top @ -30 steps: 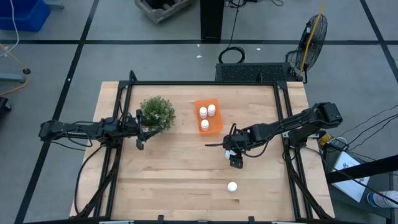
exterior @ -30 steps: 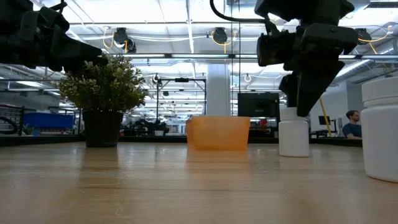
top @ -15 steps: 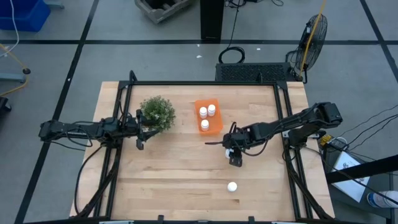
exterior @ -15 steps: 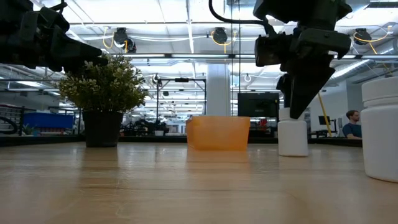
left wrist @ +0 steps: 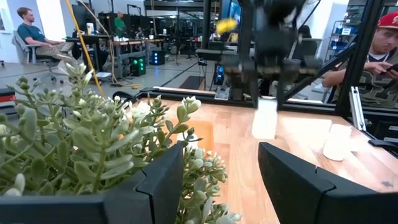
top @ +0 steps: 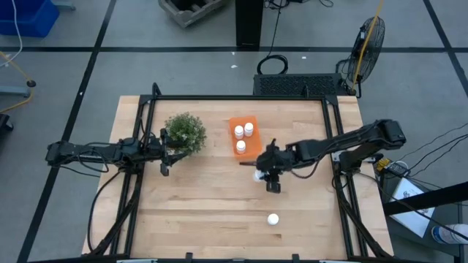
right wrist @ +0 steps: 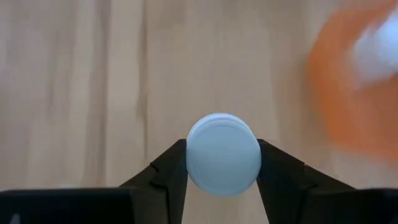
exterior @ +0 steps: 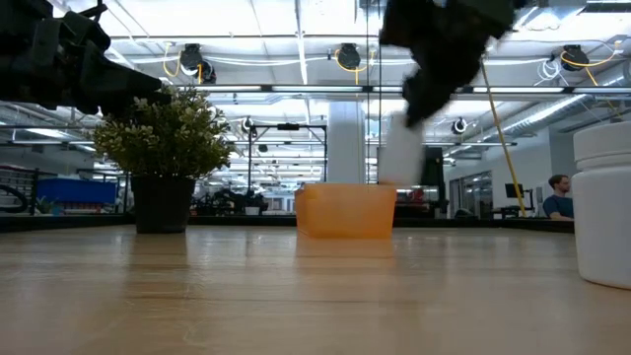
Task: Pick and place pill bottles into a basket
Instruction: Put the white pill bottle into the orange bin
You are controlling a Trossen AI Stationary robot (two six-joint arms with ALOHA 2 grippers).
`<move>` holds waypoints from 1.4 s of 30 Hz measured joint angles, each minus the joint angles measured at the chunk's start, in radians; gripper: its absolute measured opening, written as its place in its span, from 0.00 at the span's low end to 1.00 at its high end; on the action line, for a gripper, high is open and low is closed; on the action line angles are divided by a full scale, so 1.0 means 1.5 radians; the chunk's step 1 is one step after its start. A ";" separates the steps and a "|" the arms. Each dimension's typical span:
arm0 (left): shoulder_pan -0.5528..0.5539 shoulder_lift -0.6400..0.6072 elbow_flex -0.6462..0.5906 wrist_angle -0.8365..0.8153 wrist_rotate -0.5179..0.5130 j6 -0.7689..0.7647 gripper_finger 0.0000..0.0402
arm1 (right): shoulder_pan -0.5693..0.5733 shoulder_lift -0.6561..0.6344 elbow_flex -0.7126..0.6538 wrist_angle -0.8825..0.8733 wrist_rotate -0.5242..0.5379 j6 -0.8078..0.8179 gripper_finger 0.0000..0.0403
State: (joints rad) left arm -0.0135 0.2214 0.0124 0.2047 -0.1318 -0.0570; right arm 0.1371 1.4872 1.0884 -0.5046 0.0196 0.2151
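The right gripper [right wrist: 222, 165] has its fingers clamped on an upright pill bottle [right wrist: 223, 154], lifted off the surface; the basket [top: 245, 136], three bottles inside, lies close at eleven o'clock; the left gripper [left wrist: 221, 180], fingers apart, waits by the plant [top: 185, 133].

White pill bottles [top: 243, 136] (caps too), orange basket [top: 254, 149].

text: none legible | labels: none | brands: none | numbers: none
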 joint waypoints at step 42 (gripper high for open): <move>0.000 0.001 0.000 0.006 -0.005 0.000 0.53 | -0.339 0.208 0.168 -0.071 -0.124 -0.254 0.35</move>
State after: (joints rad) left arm -0.0139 0.2234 0.0128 0.2131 -0.1394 -0.0570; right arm -0.3711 1.7988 1.3399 -0.6105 -0.1660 -0.1657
